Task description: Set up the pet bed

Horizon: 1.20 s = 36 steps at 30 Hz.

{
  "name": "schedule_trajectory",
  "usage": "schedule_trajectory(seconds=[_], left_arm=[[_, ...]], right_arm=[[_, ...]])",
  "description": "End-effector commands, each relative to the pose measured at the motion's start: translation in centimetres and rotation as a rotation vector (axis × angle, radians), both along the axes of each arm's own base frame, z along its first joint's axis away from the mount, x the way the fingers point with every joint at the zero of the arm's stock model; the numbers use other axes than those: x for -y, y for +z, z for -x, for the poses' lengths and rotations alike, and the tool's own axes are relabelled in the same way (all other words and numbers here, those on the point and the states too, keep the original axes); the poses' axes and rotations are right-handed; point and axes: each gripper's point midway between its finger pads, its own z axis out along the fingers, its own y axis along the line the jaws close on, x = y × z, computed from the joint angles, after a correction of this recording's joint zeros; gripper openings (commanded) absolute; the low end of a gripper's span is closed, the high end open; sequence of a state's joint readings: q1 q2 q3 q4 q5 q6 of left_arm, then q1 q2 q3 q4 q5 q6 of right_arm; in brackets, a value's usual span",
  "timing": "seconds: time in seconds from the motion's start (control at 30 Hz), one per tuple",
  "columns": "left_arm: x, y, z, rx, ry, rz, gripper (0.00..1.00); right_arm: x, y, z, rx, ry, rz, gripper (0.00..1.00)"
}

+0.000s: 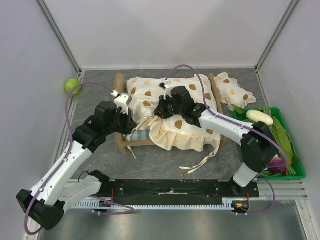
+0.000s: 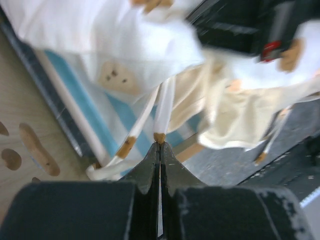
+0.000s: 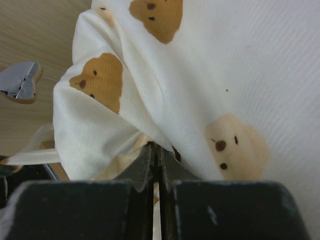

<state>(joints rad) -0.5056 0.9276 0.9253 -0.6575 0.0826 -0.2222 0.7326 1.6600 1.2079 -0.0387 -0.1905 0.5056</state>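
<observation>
The pet bed (image 1: pixel 121 143), a light-wood frame with a blue-and-white striped base (image 2: pixel 92 107), stands mid-table. Its headboard with paw cutouts (image 2: pixel 27 150) fills the left of the left wrist view. A cream bear-print cushion (image 1: pixel 172 97) lies crumpled over the bed and spills over its near rail. My left gripper (image 1: pixel 131 121) is at the bed's near-left corner. It (image 2: pixel 160 144) is shut on the brown tip of one of the cushion's white ties (image 2: pixel 164 107). My right gripper (image 1: pixel 161 107) sits on top of the cushion. It (image 3: pixel 155 146) is shut on a fold of the cushion's fabric (image 3: pixel 225 60).
A small bear-print pillow (image 1: pixel 234 92) lies right of the bed. A green bin (image 1: pixel 296 159) of vegetables stands at the right edge. A green ball (image 1: pixel 71 86) rests by the left wall. Loose ties (image 1: pixel 202 162) trail on the table in front of the bed.
</observation>
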Motion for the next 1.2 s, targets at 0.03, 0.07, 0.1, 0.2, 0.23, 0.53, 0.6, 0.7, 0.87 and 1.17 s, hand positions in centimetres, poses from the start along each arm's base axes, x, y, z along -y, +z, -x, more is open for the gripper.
schedule_trajectory(seconds=[0.03, 0.07, 0.1, 0.2, 0.23, 0.53, 0.6, 0.7, 0.87, 1.17], left_arm=[[2.9, 8.3, 1.0, 0.115, -0.111, 0.213, 0.02], [3.0, 8.4, 1.0, 0.111, -0.11, 0.216, 0.02], [2.9, 8.3, 1.1, 0.098, -0.102, 0.22, 0.02], [3.3, 8.6, 1.3, 0.084, -0.11, 0.242, 0.02], [3.4, 8.9, 1.4, 0.083, -0.113, 0.253, 0.02], [5.1, 12.3, 3.8, 0.001, -0.163, 0.415, 0.02], [5.7, 12.9, 4.5, -0.04, -0.191, 0.448, 0.02], [6.3, 13.7, 5.5, -0.086, -0.223, 0.489, 0.02], [6.7, 14.2, 7.3, -0.153, -0.252, 0.557, 0.02], [3.6, 14.5, 6.9, -0.118, -0.112, 0.407, 0.02]], right_arm=[[0.9, 1.8, -1.0, 0.024, -0.039, -0.049, 0.02], [0.8, 2.3, -1.0, 0.037, -0.036, -0.07, 0.02], [0.8, 2.1, -0.6, 0.029, -0.025, -0.074, 0.02], [0.7, 2.3, 0.2, 0.023, -0.008, -0.098, 0.02], [0.7, 2.2, 0.3, 0.021, -0.006, -0.1, 0.01], [0.6, 3.1, 1.9, 0.021, 0.027, -0.125, 0.01], [0.4, 3.3, 2.3, 0.021, 0.036, -0.131, 0.01], [0.3, 3.3, 2.8, 0.017, 0.048, -0.137, 0.01], [0.0, 3.6, 3.3, 0.018, 0.053, -0.151, 0.01], [-0.4, 4.0, 3.7, 0.023, 0.063, -0.16, 0.01]])
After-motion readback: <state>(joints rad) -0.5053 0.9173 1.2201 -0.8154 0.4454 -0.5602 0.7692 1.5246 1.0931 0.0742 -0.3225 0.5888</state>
